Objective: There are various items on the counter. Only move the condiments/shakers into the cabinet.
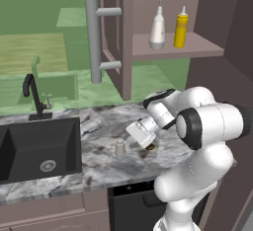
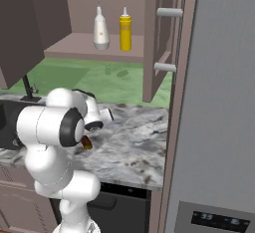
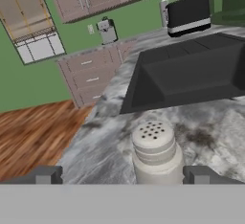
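The small grey-white shaker (image 1: 119, 147) stands upright on the marbled counter (image 1: 99, 171), right of the black sink (image 1: 39, 148). My gripper (image 1: 129, 135) hangs just above and to the right of it, tilted toward it. In the hand view the shaker (image 3: 155, 151) sits close between the open fingertips (image 3: 48, 175), nearer the right one, with no contact visible. The white narrow-necked bottle (image 1: 157, 30) and the yellow squeeze bottle (image 1: 181, 27) stand side by side on the shelf of the open cabinet (image 1: 197, 52). The brown lump (image 2: 87, 143) lies on the counter by my arm.
The cabinet door (image 1: 116, 37) stands open with its long grey bar handle (image 1: 93, 40) above the counter's middle. A black faucet (image 1: 33, 96) rises behind the sink. A tall grey fridge (image 2: 219, 102) bounds the counter on the right.
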You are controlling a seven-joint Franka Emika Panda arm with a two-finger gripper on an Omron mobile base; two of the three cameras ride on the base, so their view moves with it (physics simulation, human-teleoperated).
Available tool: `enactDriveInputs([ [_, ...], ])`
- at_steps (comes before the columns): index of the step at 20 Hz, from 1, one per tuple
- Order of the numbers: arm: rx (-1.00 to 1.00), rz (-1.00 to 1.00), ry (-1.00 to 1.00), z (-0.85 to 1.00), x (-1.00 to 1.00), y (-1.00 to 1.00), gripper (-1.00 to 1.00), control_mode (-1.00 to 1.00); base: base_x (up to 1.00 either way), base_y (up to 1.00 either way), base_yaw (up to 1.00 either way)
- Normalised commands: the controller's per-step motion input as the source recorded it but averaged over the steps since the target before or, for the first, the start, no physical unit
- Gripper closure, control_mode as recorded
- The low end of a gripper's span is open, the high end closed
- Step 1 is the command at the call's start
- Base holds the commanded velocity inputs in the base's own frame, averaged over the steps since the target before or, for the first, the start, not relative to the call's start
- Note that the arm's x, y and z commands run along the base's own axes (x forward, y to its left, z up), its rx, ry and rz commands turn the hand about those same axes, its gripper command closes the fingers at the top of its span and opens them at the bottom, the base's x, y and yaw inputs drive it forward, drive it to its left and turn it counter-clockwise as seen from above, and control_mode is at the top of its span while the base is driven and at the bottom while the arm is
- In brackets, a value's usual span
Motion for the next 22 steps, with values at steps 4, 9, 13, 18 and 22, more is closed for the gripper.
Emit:
enactDriveInputs([
  [4, -0.01, 0.00, 0.01, -0.19, 0.14, 0.00, -1.00, -1.00, 0.00, 0.00, 0.00],
  [9, 0.00, 0.00, 0.01, -0.16, 0.09, 0.00, -1.00, -1.00, 0.00, 0.00, 0.00],
  [13, 0.00, 0.00, 0.01, -0.11, 0.12, 0.00, -1.00, -1.00, 0.00, 0.00, 0.00],
  [18, 0.00, 0.00, 0.03, -0.06, 0.07, 0.00, -1.00, -1.00, 0.00, 0.00, 0.00],
  [22, 0.00, 0.00, 0.02, -0.01, 0.01, 0.06, -1.00, -1.00, 0.00, 0.00, 0.00],
])
